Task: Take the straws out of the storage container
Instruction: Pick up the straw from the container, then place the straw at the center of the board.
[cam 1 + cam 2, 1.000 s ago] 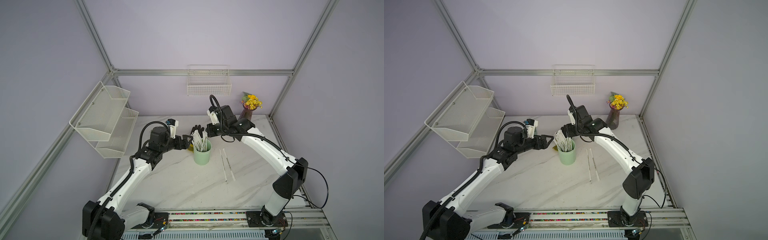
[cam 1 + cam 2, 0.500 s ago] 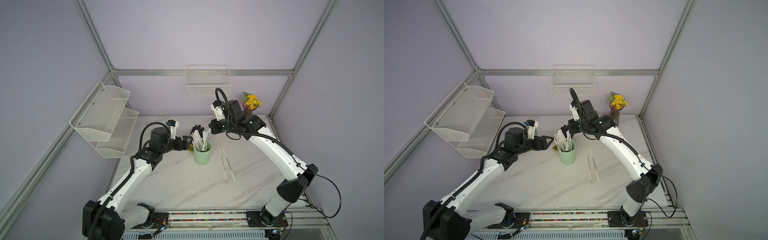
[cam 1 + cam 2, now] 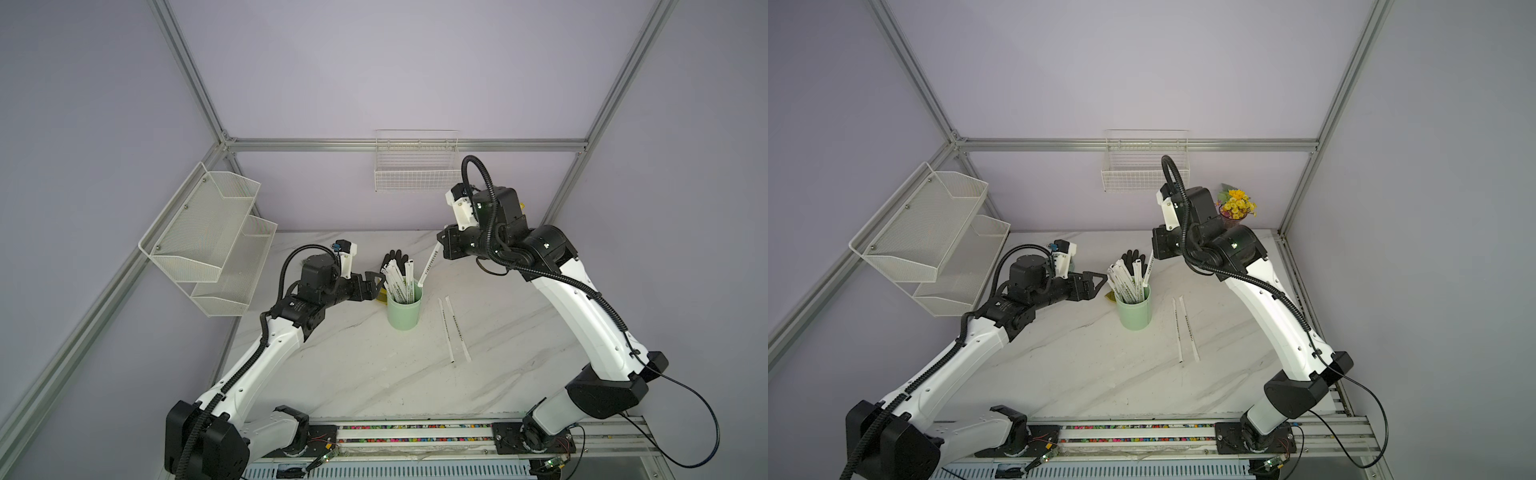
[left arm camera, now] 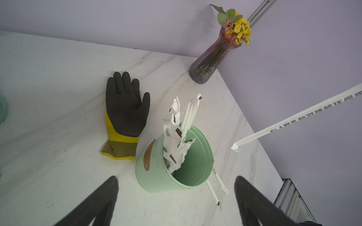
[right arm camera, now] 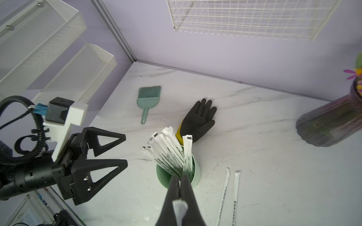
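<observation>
The mint-green storage container (image 3: pixel 404 316) (image 3: pixel 1133 318) stands upright mid-table with several white paper-wrapped straws (image 3: pixel 397 282) (image 5: pixel 170 152) leaning in it. My right gripper (image 3: pixel 439 246) (image 5: pixel 179 177) is raised behind and to the right of the cup, shut on one straw (image 3: pixel 428 266) (image 4: pixel 293 119). That straw hangs slanted, its lower end free just above the rim. Two straws (image 3: pixel 453 328) (image 5: pixel 229 191) lie side by side on the table right of the cup. My left gripper (image 3: pixel 376 282) (image 4: pixel 176 178) is open at the cup's left side, holding nothing.
A black and yellow glove (image 3: pixel 392 259) lies flat just behind the cup. A small green brush (image 5: pixel 148 97) lies further back left. A vase of yellow flowers (image 3: pixel 1235 208) stands at the back right corner. A white mesh shelf rack (image 3: pixel 208 241) and a wire basket (image 3: pixel 417 166) hang on the walls.
My right arm has risen and drawn back to the right, pulling one straw up out of the cup. The left arm has not moved.
</observation>
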